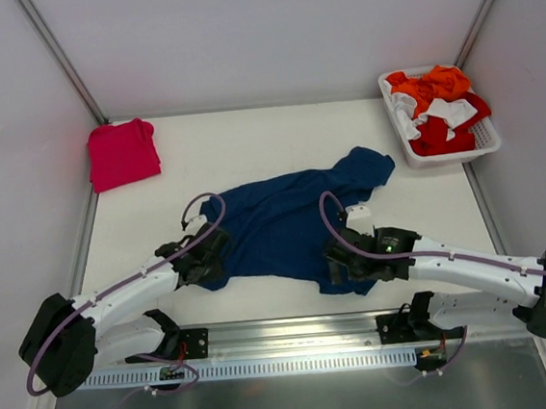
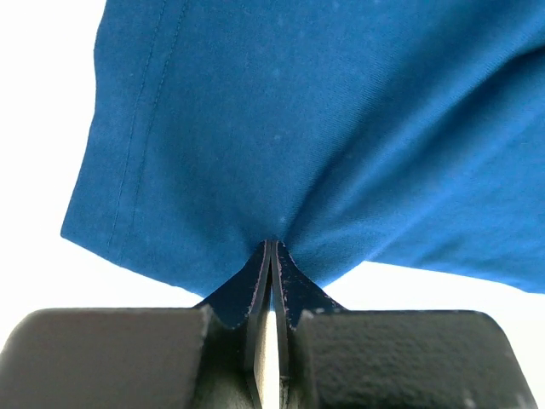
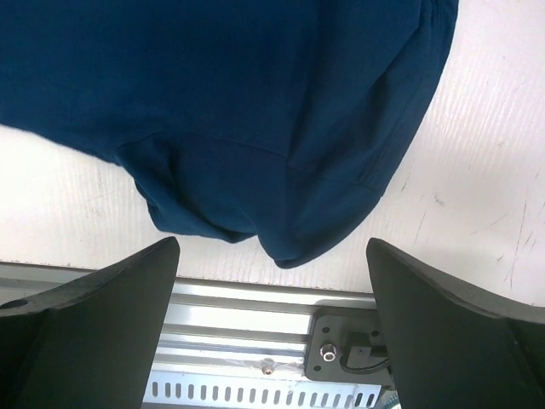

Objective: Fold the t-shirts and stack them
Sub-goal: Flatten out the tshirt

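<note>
Two hands work the near side of the navy t-shirt [image 1: 275, 226], which lies rumpled and spread across the middle of the counter [image 1: 247, 139]. The left hand [image 2: 272, 245] is clenched on the shirt's left edge, and the cloth puckers into creases where the jaws meet (a pinch that would let it pull the fabric taut or carry it over). The right hand [image 3: 272, 251] is spread wide and grasps nothing. It hovers at the shirt's near right corner, which shows just ahead between its fingers, probably lined up for a matching pinch so both sides can move together. Farther back, at the far left corner, the pinkish-red t-shirt [image 1: 123, 153] lies folded into a compact square, likely the base of the stack. At the far right a white basket [image 1: 488, 141] holds a heap of orange, red and white cloth.
</note>
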### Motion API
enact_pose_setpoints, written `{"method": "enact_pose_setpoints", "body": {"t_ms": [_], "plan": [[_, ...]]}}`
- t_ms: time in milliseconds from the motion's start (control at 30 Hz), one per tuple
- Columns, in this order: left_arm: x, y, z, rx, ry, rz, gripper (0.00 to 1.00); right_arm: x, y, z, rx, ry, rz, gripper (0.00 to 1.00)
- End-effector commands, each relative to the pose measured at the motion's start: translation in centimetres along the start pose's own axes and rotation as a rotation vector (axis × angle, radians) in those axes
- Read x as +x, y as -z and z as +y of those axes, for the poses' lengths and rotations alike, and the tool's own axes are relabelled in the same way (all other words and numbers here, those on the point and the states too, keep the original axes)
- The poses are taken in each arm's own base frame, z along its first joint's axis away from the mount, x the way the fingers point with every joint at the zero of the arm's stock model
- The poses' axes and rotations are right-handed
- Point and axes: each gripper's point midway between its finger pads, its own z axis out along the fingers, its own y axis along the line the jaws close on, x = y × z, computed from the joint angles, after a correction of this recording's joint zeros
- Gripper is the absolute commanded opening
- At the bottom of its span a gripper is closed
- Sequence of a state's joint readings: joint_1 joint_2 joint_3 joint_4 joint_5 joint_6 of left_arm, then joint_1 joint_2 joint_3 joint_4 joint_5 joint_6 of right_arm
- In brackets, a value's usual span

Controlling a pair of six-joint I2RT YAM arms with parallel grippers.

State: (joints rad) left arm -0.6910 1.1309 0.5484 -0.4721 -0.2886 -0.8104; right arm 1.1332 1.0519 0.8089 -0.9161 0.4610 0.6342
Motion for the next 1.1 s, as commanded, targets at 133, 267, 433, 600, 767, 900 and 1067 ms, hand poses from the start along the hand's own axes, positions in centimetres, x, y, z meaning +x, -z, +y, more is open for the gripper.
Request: {"method": "enact_pose_setpoints", "body": {"t_ms": [133,267,433,600,767,900,1067], "plan": [[5.0,0.9,4.1,-0.111,0.074,0.076,0.00,-0.2,-0.3,0.6,0.012,0.020,0.010,0.97],[5.1,2.0,4.1,-0.126,0.059,0.051,0.00,-0.6,-0.3,0.4,0.026,0.020,-0.006,0.97],[0.3,4.8,1.4,-0.071,0.010,-0.097,0.00,-3.2,0.4,0.5,0.041,0.032,-0.067,0.96],[-5.9,8.4,-1.5,-0.028,-0.077,-0.275,0.81,-7.5,1.3,0.6,0.061,0.054,-0.149,0.96],[-11.0,10.0,-2.5,-0.099,-0.143,-0.444,0.99,-11.6,-0.4,0.8,-0.046,-0.026,-0.163,0.97],[-11.9,7.1,-5.4,-0.010,-0.246,-0.395,0.99,-13.4,-2.1,-0.4,-0.061,-0.050,-0.145,0.97],[-14.1,3.7,-6.3,0.149,-0.144,-0.358,0.99,-16.5,-4.4,-1.2,-0.110,-0.092,-0.122,0.97]]}}
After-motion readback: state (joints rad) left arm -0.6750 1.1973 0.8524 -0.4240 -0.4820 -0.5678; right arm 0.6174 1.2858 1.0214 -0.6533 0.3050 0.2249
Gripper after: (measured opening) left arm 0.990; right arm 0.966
